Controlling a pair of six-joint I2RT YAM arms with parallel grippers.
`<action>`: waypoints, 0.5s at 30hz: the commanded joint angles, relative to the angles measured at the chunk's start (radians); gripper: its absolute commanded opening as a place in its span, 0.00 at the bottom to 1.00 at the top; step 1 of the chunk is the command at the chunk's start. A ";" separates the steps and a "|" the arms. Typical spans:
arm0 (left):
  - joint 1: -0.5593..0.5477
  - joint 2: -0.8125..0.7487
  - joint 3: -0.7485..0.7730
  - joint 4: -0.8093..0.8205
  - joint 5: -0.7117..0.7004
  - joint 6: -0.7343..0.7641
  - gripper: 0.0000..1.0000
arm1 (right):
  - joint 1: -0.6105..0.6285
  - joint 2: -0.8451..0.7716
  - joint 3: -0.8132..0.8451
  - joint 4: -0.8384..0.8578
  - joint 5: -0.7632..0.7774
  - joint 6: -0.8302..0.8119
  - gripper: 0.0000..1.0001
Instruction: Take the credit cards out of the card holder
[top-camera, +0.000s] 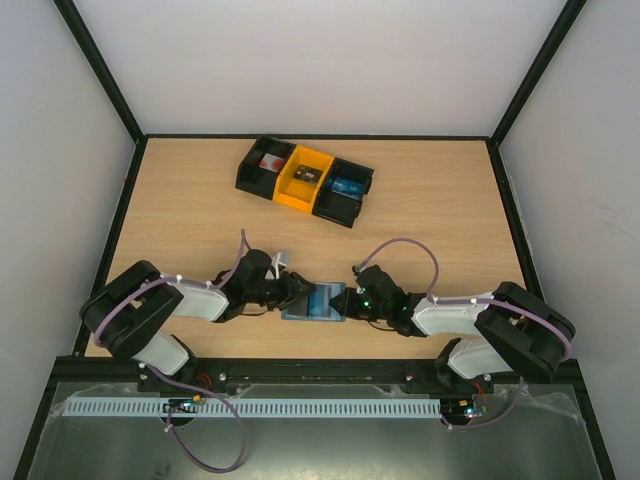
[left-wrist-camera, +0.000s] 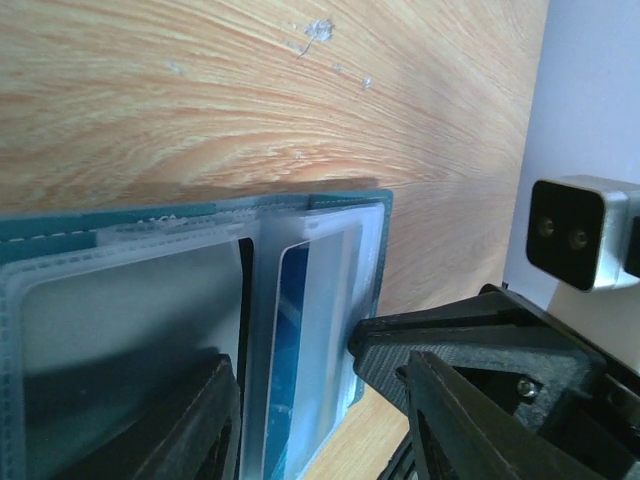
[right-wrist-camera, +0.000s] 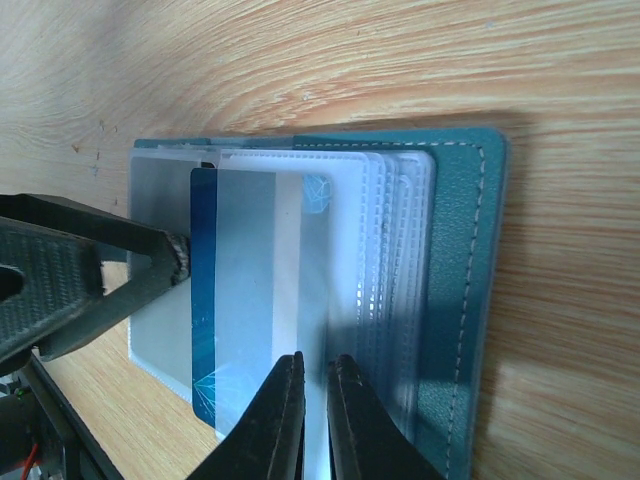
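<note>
The card holder is lying open and flat on the wooden table, directly between the two sets of fingers, which are meeting over it from opposite sides. Its teal stitched cover is facing down against the wood, and a fan of clear sleeves is spreading out on top of it.

The right gripper is reaching in over the sleeves with its fingers drawn almost together, leaving only a thin slit. A pale sheet edge is running into that slit, but I cannot tell whether the fingers are pinching the sleeve stack, or whether the card itself is caught between them. A blue-and-white card is showing through the topmost sleeve. It is lying mostly on the side of the right fingertips that faces the other arm, with one part passing beneath them.

The left gripper is holding its fingers wide apart. The free edge of the sleeves and the card's blue stripe are lying in the gap between them, and neither finger is visibly closing on anything. In the right wrist view, one left fingertip is touching the outer edge of the top sleeve, just beside the blue stripe. In the left wrist view, the black tip of the right gripper is at the opposite side of that sleeve, with the right wrist camera sitting just behind it.

Well beyond both sets of fingertips, a black-and-yellow tray is sitting at an angle on the far part of the table
</note>
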 joint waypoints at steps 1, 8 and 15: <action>-0.013 0.045 -0.001 0.063 0.012 -0.014 0.45 | -0.002 0.018 -0.020 -0.019 0.028 0.002 0.09; -0.018 0.088 -0.005 0.122 0.022 -0.038 0.25 | -0.002 0.013 -0.030 -0.021 0.036 -0.001 0.09; -0.021 0.109 -0.003 0.164 0.036 -0.061 0.17 | -0.002 0.011 -0.030 -0.019 0.035 -0.002 0.09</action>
